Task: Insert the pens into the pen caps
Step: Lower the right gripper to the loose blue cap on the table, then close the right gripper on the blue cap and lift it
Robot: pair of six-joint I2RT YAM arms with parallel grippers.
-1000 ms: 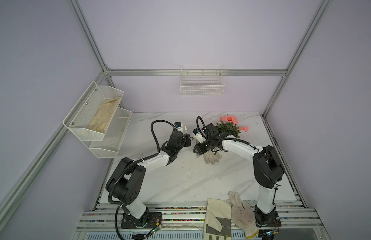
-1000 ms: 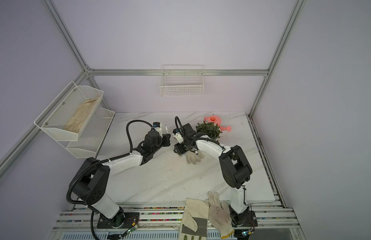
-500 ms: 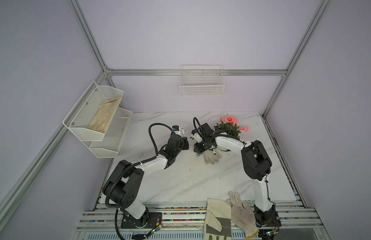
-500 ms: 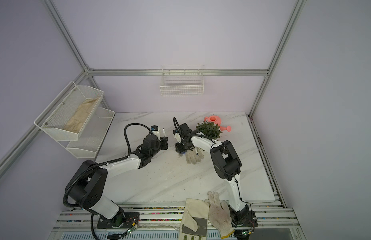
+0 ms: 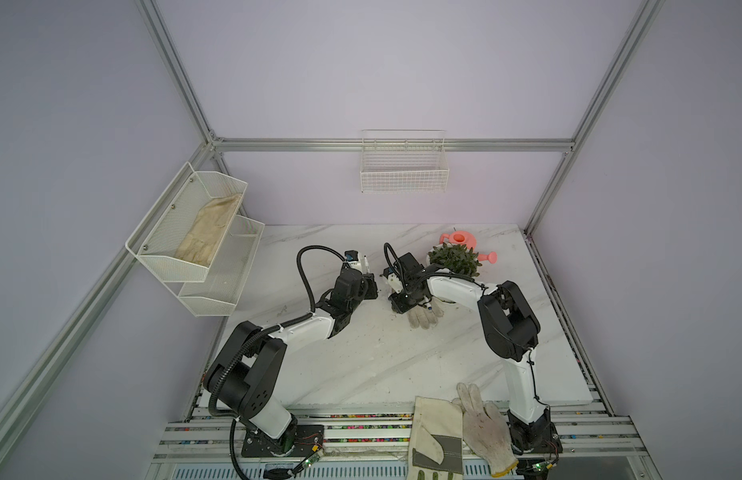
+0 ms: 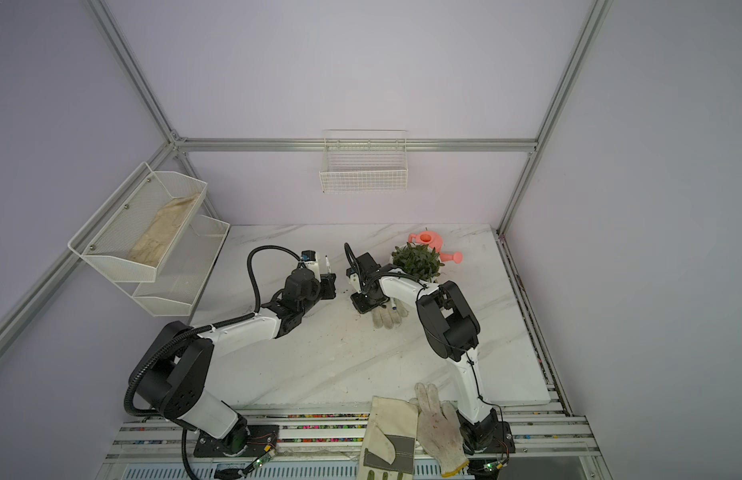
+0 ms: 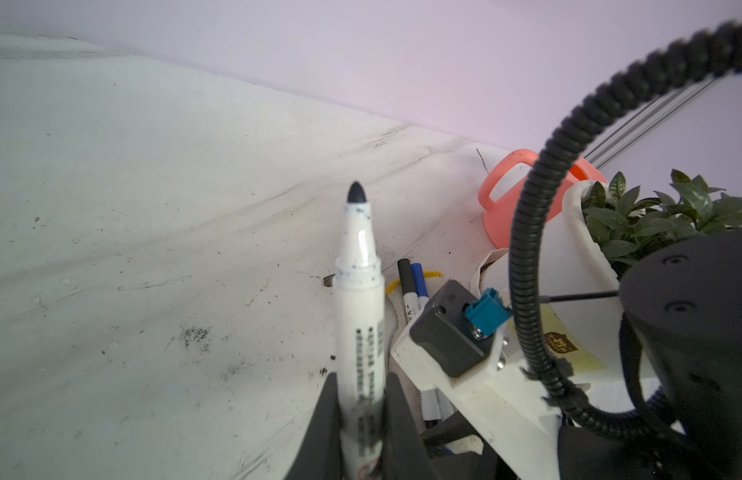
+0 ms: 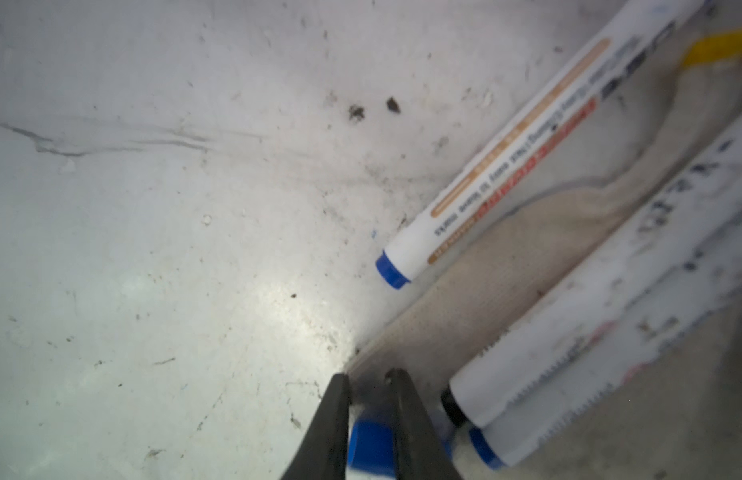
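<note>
Blue cap (image 8: 369, 446) between right fingers (image 8: 334, 428), wrist view only

In the right wrist view a blurred blue cap (image 8: 369, 451) lies between the tips of the right gripper (image 8: 367, 380), cut off by the frame edge; perhaps pinched, unclear. Three pens (image 8: 527, 139) beside it run out of frame. The left gripper (image 7: 361, 384) hides the lower barrel of its pen (image 7: 359, 316).

Soft even light, faint shadows, bright glare patch on white marble counter (image 8: 278, 303), right wrist view blurred, foreground unfocused.
</note>
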